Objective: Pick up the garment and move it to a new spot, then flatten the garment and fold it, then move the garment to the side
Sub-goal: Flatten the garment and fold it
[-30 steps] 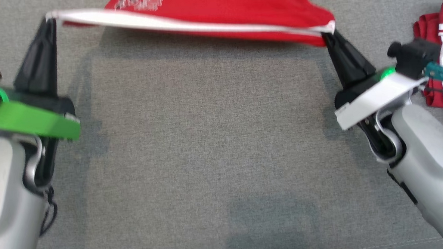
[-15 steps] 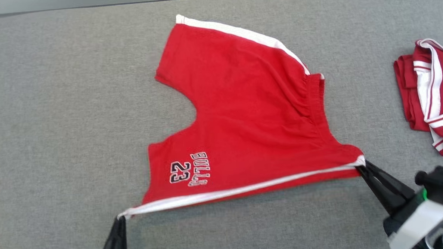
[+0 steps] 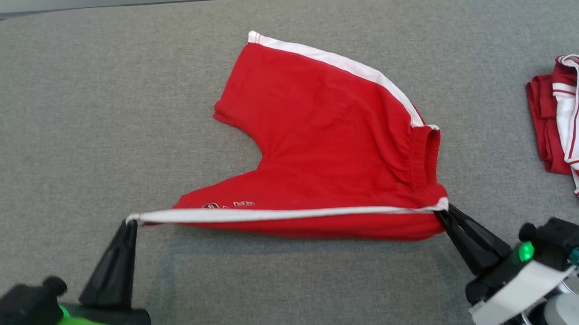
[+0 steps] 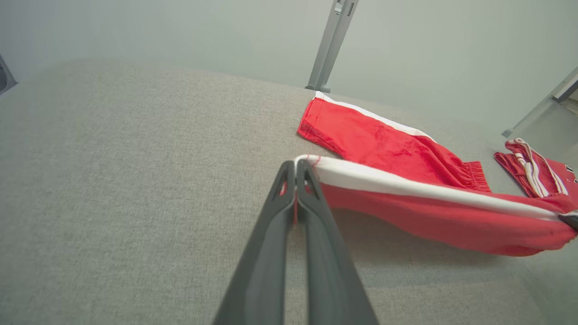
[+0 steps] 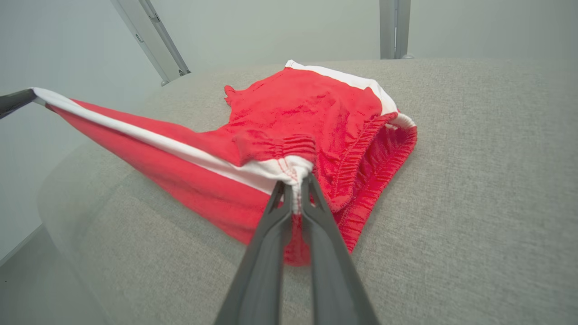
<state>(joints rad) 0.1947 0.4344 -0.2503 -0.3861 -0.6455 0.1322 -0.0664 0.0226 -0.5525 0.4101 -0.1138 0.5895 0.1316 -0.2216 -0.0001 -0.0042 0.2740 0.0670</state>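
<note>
— across the near half of the grey fabric-covered table (image 3: 72, 118), the red soft-fabric shorts with white side stripes (image 3: 328, 146) are held up by one striped side seam. what could go wrong?
— slip is the main risk. only a thin bit of hem is pinched by the left gripper (image 3: 132, 223), fingers closed on the leg-end corner. if the seam is pulled tighter, the cloth could be tugged out. same w/ the right gripper (image 3: 443, 213), closed on the bunched waistband corner.
— anything else?
— if the lifted edge is laid down unevenly, the far leg could be dragged & creased, since it's lying on the table while the near leg is raised. the folded red-and-white garment (image 3: 566, 126) at the right could be brushed by the right arm; it's near.
— and how do the shorts look?
— limp, prob. a soft knit. the near stripe is stretched taut btw. both grippers, w/ red cloth sagging below it. the far leg is spread fairly flat, and the elastic waist is gathered at the right. the print on the near leg is seen edge-on & can't be read. approx. mid-table.
</note>
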